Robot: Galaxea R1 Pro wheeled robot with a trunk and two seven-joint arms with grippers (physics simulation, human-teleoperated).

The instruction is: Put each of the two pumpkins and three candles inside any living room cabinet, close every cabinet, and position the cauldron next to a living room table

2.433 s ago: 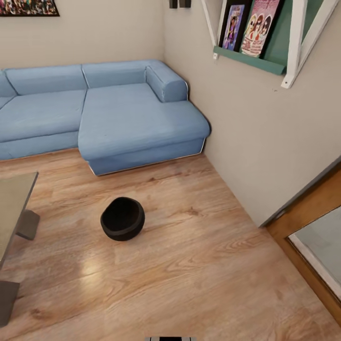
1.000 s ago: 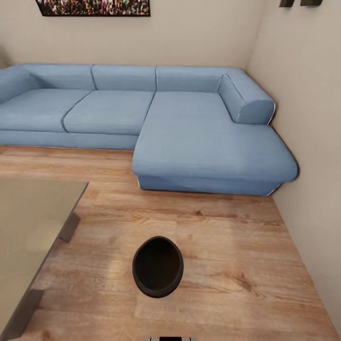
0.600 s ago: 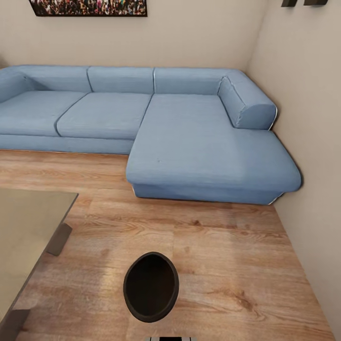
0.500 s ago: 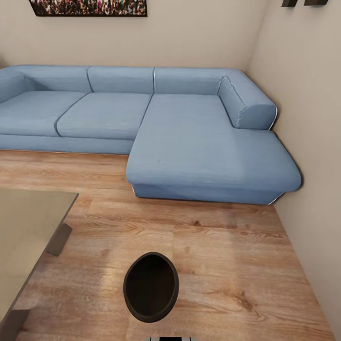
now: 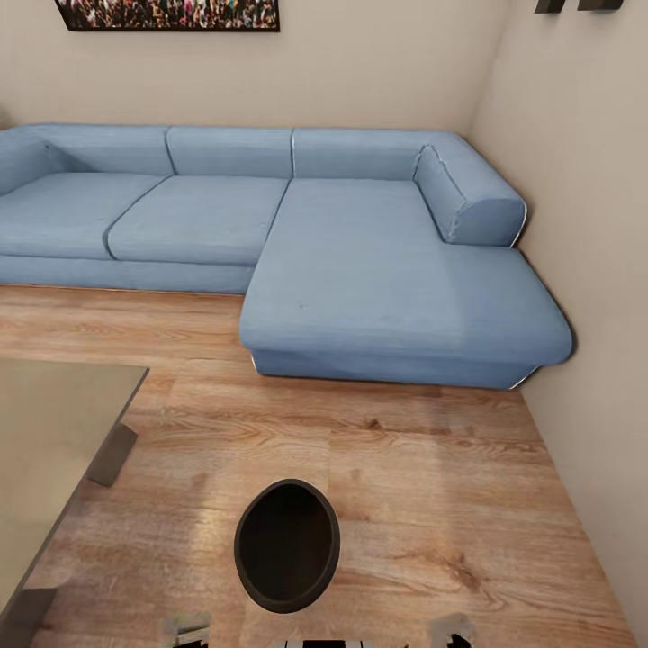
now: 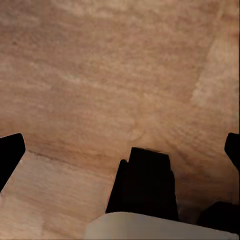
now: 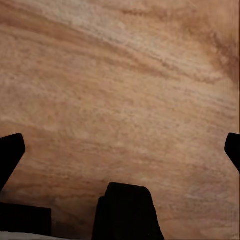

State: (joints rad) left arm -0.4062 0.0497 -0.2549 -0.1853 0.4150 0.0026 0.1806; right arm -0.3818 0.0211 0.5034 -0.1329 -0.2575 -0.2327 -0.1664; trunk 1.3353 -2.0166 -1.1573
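Head view: cauldron (image 5: 287,544) sits near the table (image 5: 54,432); my jaws are apart, so I'd grab its rim squarely.

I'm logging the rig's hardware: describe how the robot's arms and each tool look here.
Little shows. In each wrist view, the left tool and right tool have matte black fingertips at the frame's sides, wide apart, with a blocky black part between them. A pale grey housing edges the left wrist view. In the head view, grey-and-black arm parts peek over the wooden floor.
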